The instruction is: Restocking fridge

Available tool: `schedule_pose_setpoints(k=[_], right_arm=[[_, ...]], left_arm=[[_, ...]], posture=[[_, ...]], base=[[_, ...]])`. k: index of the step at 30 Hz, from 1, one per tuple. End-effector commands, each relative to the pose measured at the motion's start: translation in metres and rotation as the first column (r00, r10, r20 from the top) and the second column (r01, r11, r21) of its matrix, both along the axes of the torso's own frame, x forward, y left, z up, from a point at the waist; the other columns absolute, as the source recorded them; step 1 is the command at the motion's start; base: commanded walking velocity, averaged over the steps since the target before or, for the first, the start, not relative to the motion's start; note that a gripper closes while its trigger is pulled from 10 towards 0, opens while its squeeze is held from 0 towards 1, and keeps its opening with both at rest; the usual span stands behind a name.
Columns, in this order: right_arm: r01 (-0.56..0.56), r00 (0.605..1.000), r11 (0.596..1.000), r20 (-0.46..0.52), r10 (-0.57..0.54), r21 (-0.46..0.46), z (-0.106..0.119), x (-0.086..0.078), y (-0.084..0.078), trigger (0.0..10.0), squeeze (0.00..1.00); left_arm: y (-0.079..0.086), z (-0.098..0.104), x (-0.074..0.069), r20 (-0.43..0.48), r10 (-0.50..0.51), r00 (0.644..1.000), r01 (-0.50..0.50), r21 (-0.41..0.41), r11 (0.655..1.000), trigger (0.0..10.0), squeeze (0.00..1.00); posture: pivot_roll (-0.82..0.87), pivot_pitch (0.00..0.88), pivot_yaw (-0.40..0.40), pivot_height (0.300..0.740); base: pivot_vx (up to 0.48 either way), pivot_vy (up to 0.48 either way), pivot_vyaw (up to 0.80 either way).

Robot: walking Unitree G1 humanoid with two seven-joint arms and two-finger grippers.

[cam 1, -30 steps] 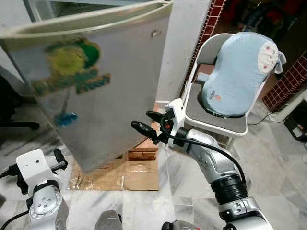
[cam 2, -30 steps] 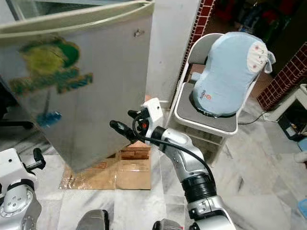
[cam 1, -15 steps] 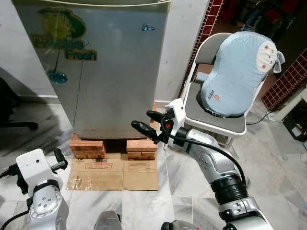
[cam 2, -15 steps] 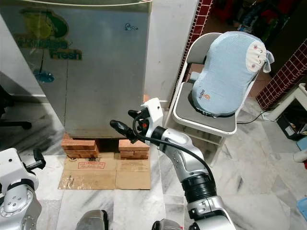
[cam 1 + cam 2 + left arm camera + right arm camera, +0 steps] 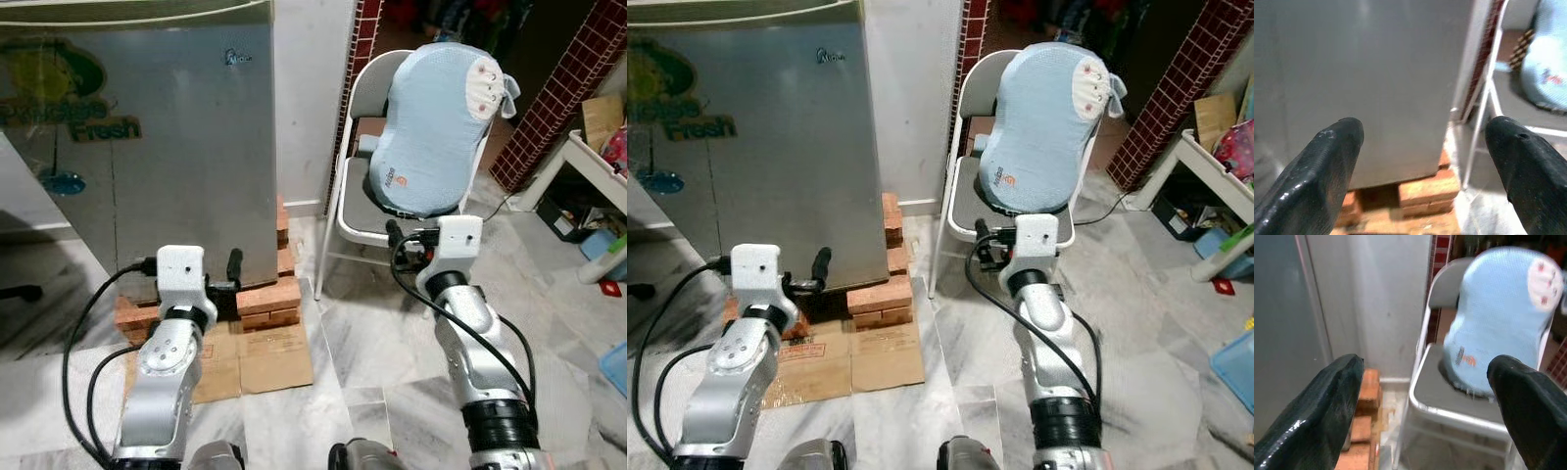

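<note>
I'm looking down at a grey marbled floor point(image 5: 578, 333) beside a white wall point(image 5: 304, 88) with a red tiled pillar. Flattened cardboard point(image 5: 265, 352) lies before the fridge point(image 5: 147, 147), which stands shut on bricks point(image 5: 269, 294), its silver door bearing a green and yellow sticker. Just right of it stands a white folding chair point(image 5: 343, 206) carrying a pale blue cushion point(image 5: 431, 127). My left tool point(image 5: 1422, 161) hangs open near the fridge's lower corner; my right tool point(image 5: 1422, 406) is open before the chair.
</note>
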State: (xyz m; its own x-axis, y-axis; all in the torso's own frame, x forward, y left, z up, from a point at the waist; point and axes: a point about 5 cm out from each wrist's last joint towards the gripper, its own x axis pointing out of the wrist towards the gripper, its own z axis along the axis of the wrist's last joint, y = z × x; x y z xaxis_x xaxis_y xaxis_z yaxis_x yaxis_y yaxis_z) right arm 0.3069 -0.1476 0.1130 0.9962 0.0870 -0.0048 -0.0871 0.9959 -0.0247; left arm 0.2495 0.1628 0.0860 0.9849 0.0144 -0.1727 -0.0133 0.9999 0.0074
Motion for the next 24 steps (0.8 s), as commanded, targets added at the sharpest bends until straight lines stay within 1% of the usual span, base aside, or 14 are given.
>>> schedule_pose_setpoints(k=[1,3,7,11,14,24], right_arm=[[0.044,0.999,0.999,0.011,-0.044,-0.028,-0.003,-0.0006,-0.0051,10.0,0.0],[0.046,0.999,0.999,0.008,-0.046,-0.025,-0.0042,-0.0016,-0.0066,10.0,0.0],[0.046,0.999,0.999,0.004,-0.046,-0.022,-0.0057,-0.0031,-0.0077,10.0,0.0],[0.044,0.999,0.999,-0.004,-0.044,-0.016,-0.0063,-0.0028,-0.0069,10.0,0.0],[0.052,0.999,0.998,-0.008,-0.052,-0.018,-0.0084,-0.0036,-0.0088,10.0,0.0],[0.059,0.998,0.998,-0.016,-0.06,-0.013,-0.0091,-0.0033,-0.0113,10.0,0.0]], left_arm=[[0.0033,-0.0017,-0.0026,0.011,-0.009,1.0,0.009,0.001,1.0,10.0,0.0],[0.0034,-0.0017,-0.0048,0.013,-0.012,1.0,0.012,-0.002,1.0,10.0,0.0],[0.001,-0.001,-0.0047,0.019,-0.027,0.999,0.027,-0.014,1.0,10.0,0.0],[-0.0035,0.0011,0.0,0.022,-0.036,0.999,0.037,-0.036,0.999,10.0,0.0],[-0.005,0.0023,0.0012,0.036,-0.047,0.998,0.048,-0.042,0.998,10.0,0.0],[-0.0051,0.001,0.0004,0.033,-0.05,0.998,0.051,-0.045,0.998,10.0,0.0]], posture=[[0.05,0.042,-0.045,0.74],[0.05,0.04,-0.045,0.74],[0.05,0.039,-0.045,0.74],[0.04,0.038,-0.043,0.74],[0.03,0.036,-0.043,0.74],[0.03,0.031,-0.046,0.74]], base=[[0.0,0.0,-0.8],[0.0,0.0,-0.8],[0.0,0.0,-0.65],[0.0,0.0,0.0],[-0.338,0.0,-0.8],[-0.318,0.0,-0.8]])
